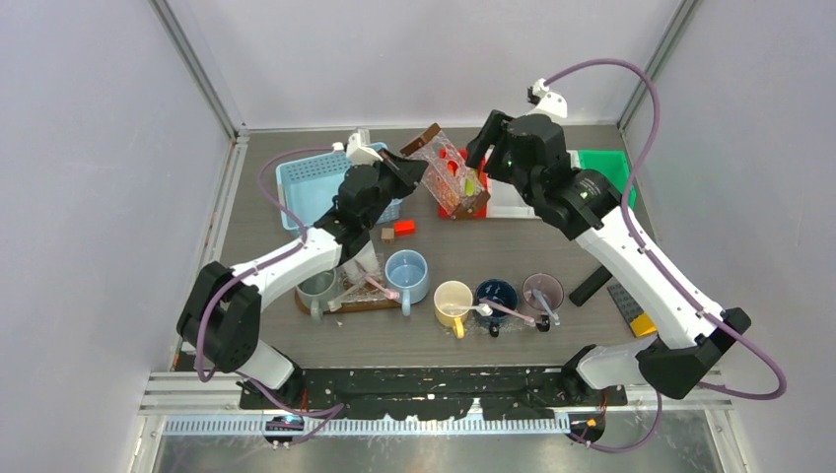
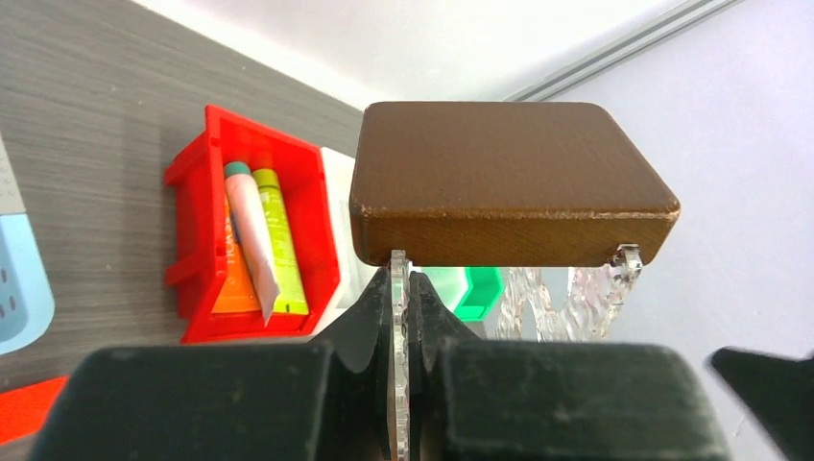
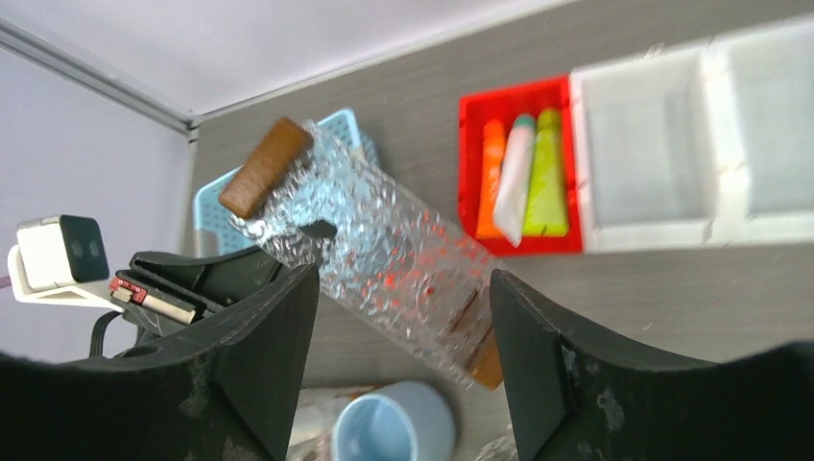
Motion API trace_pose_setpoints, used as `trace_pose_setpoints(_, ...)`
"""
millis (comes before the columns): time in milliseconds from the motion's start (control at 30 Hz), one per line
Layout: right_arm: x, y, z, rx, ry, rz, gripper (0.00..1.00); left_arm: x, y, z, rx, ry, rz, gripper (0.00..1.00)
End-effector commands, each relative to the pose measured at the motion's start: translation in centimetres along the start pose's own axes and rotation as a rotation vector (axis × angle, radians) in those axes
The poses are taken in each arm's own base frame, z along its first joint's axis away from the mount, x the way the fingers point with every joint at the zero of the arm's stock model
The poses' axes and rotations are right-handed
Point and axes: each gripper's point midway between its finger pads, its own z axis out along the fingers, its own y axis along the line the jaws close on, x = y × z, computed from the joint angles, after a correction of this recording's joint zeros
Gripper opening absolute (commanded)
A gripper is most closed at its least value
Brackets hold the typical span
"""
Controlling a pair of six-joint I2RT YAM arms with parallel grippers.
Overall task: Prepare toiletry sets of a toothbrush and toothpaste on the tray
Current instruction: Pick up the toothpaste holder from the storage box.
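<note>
My left gripper [image 2: 403,279] is shut on the thin edge of a clear textured tray [image 1: 449,175] with brown wooden ends [image 2: 509,182], holding it tilted above the table. My right gripper [image 3: 403,288] hangs open over the tray's other end [image 3: 384,245], its fingers apart from it. Three toothpaste tubes [image 3: 518,178], orange, white and green, lie in a red bin [image 2: 197,192]. Grey-green [image 1: 317,288], light blue [image 1: 406,274], cream-yellow [image 1: 453,301], navy [image 1: 496,296] and mauve [image 1: 542,291] mugs stand in a row near the front. Toothbrushes [image 1: 513,312] lie across them.
A light blue basket [image 1: 296,187] sits at the back left. White bins [image 1: 518,202] and a green bin [image 1: 603,168] stand at the back right. Small brown [image 1: 387,235] and red [image 1: 403,228] blocks lie mid-table. A brown board [image 1: 345,305] lies under the grey-green mug.
</note>
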Motion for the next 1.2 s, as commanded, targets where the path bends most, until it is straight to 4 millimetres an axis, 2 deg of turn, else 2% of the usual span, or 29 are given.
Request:
trace_pose_setpoints(0,2.5,1.2,0.0,-0.041,0.099,0.351,0.7,-6.2,-7.4,-1.9,0.244,-0.198,-0.073,0.0)
trace_pose_setpoints(167,3.3,0.7,1.1,-0.031,0.106,0.494,0.59,-6.5,-8.5,-2.3,0.288,-0.215,-0.056,0.0)
trace_pose_setpoints(333,3.9,0.2,2.6,-0.013,0.111,0.548,0.54,-6.3,-9.5,-2.8,0.327,-0.221,-0.035,0.0)
trace_pose_setpoints(567,3.0,0.8,3.1,-0.059,0.081,0.601,0.51,-6.1,-10.3,-3.2,0.355,-0.233,0.012,0.0)
trace_pose_setpoints(800,3.3,1.0,3.9,-0.059,0.084,0.632,0.42,-5.6,-10.9,-3.5,0.373,-0.237,0.049,0.0)
trace_pose_setpoints(900,3.1,0.7,3.9,-0.05,0.071,0.625,0.26,-5.2,-10.9,-3.6,0.379,-0.246,0.08,0.0)
trace_pose_setpoints(933,3.1,0.4,4.0,-0.042,0.062,0.618,0.17,-5.1,-10.8,-3.6,0.378,-0.247,0.096,0.01)
trace_pose_setpoints(1000,2.7,-0.1,3.8,-0.033,0.047,0.605,0.05,-4.8,-10.6,-3.7,0.375,-0.243,0.126,0.09)
trace_pose_setpoints(1067,2.4,-0.6,3.6,-0.024,0.037,0.591,0.01,-4.7,-10.4,-3.9,0.376,-0.243,0.157,0.19)
trace_pose_setpoints(1167,1.4,-1.4,3.3,-0.016,0.013,0.569,0.01,-4.4,-10.1,-4.2,0.376,-0.239,0.209,0.36)
